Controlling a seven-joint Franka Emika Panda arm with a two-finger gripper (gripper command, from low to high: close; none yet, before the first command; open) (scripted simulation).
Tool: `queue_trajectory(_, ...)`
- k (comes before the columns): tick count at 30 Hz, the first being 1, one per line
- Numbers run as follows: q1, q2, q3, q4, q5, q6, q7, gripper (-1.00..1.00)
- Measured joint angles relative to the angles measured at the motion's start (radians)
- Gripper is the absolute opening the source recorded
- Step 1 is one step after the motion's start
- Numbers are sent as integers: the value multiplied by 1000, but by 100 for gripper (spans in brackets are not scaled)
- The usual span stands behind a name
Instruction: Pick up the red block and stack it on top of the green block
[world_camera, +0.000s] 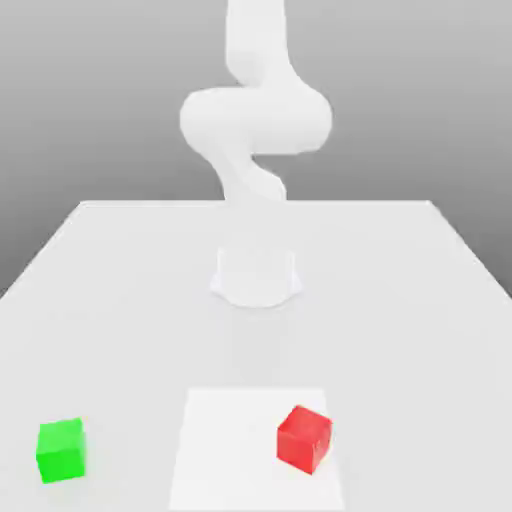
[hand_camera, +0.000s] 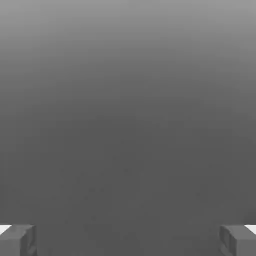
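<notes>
Red block (world_camera: 304, 439) and green block (world_camera: 61, 450) sit nearest the camera, well apart: the red on the white square (world_camera: 256, 450), turned at an angle, the green on the bare worktop (world_camera: 140, 350) toward the exterior view's left. We find the gripper (hand_camera: 128, 241) spread wide, holding nothing (hand view). We judge the task unstarted: grasp, lift, carry and stacking all remain. We note the arm (world_camera: 256, 120) upright, behind both blocks.
</notes>
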Motion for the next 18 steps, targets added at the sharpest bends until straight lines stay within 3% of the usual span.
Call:
queue_trajectory(10,149,370,-86,-143,41,182,-382,0)
queue_trajectory(18,217,659,-99,-256,59,326,-673,0)
